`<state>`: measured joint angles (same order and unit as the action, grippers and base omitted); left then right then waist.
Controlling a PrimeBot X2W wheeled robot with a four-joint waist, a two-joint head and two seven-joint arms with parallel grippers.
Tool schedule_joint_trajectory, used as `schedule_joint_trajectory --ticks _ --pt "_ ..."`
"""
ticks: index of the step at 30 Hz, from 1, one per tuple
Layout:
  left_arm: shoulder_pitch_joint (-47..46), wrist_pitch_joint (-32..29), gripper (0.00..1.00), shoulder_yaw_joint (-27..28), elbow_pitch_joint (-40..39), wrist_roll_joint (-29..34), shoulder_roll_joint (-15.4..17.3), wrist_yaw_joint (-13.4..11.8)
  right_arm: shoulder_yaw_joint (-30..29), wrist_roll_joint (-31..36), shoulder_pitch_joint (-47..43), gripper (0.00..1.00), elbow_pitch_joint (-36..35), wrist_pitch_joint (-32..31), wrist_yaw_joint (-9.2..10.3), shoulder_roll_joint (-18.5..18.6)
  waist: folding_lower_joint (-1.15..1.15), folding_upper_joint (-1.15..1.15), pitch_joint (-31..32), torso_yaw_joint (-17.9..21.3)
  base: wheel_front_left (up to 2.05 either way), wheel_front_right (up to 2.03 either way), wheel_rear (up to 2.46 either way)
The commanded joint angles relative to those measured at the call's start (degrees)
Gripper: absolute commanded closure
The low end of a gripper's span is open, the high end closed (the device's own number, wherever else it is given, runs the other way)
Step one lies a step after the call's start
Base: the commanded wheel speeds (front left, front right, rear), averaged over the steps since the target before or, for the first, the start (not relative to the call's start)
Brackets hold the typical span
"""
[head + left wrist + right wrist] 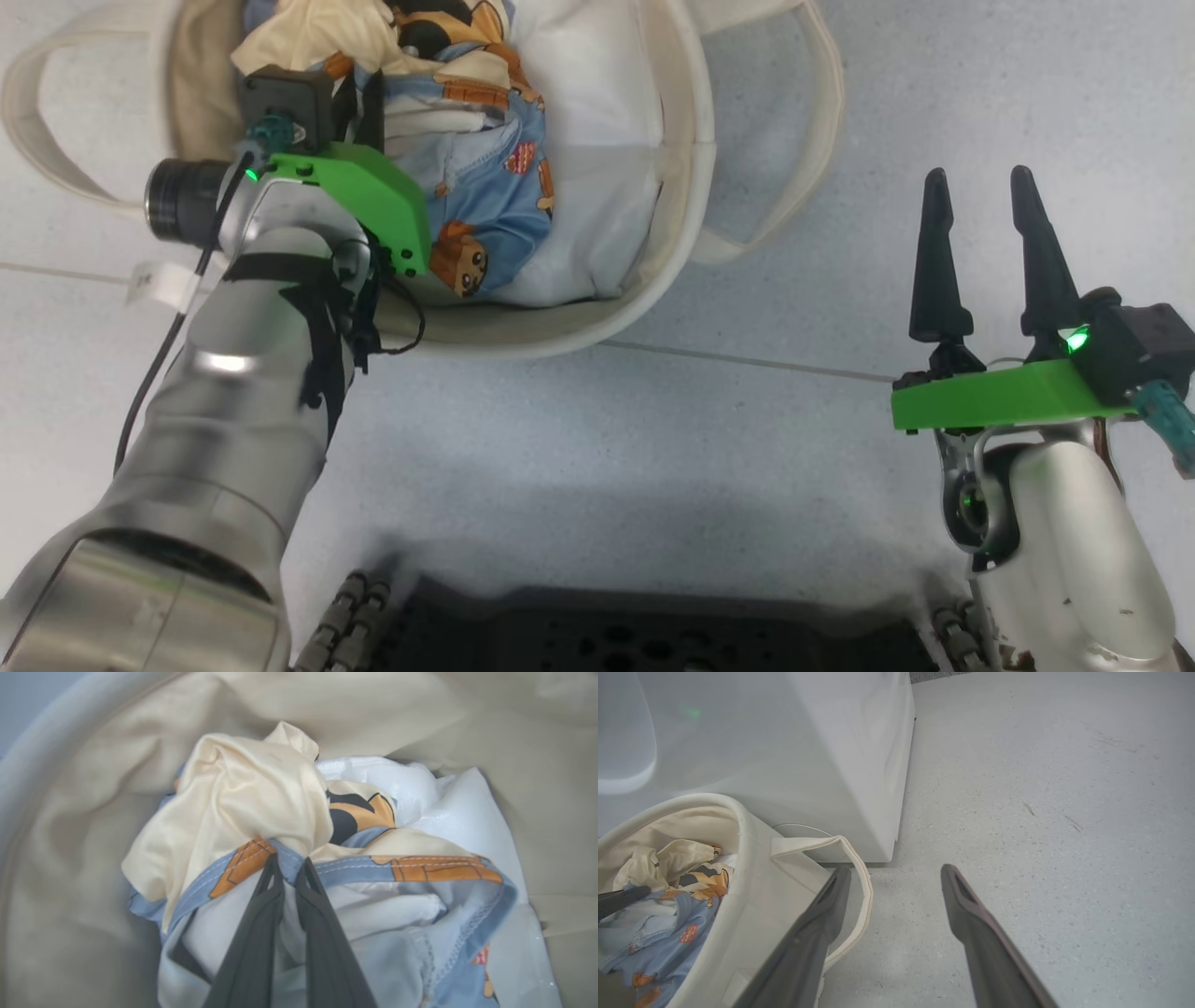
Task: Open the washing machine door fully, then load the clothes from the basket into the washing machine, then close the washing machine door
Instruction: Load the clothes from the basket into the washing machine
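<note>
In the basket, left gripper grips clothes
It pinches the blue hem at centre; right gripper stands wide apart, empty, at right.

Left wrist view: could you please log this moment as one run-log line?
left claw: shut on clothes inside basket | right claw: open, empty, above floor | washing machine: beside basket

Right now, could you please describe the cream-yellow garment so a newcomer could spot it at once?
Next to the white washing machine stands the cream canvas basket. Inside, atop the blue bear-print clothes, lies a crumpled cream-yellow piece: partly printed with a black and orange cartoon, and warmer in tone than the white sheet beside it.
</note>
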<state>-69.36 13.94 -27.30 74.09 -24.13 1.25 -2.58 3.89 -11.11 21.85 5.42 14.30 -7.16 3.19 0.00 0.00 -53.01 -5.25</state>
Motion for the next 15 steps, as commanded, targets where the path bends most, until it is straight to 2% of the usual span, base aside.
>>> schedule_joint_trajectory --ticks 1,7,8,15 --pt "1.5 0.9 1.0 0.8 -1.3 0.1 2.7 -0.4 1.3 -0.2 -2.1 0.0 -1.0 0.7 -0.33 -0.3 0.0 0.0 1.3 -0.6 0.0 0.0 0.0" --pt "5.9 1.0 1.0 3.3 -14.4 3.2 6.1 -1.7 1.9 -1.0 -1.4 0.0 0.1 0.7 -0.33 -0.3 0.0 0.0 5.3 -1.9 0.0 0.0 0.0" --pt "8.3 1.0 1.0 4.9 -18.8 4.8 6.8 -2.2 2.3 -1.3 -1.2 0.0 0.7 0.7 -0.33 -0.3 0.0 0.0 7.1 -2.3 0.0 0.0 0.0" --pt "16.9 1.1 1.0 10.5 -32.7 11.0 7.7 -1.9 3.6 -3.3 -1.6 0.0 3.0 0.7 -0.33 -0.3 0.0 0.0 14.3 -3.5 0.0 0.0 0.0"
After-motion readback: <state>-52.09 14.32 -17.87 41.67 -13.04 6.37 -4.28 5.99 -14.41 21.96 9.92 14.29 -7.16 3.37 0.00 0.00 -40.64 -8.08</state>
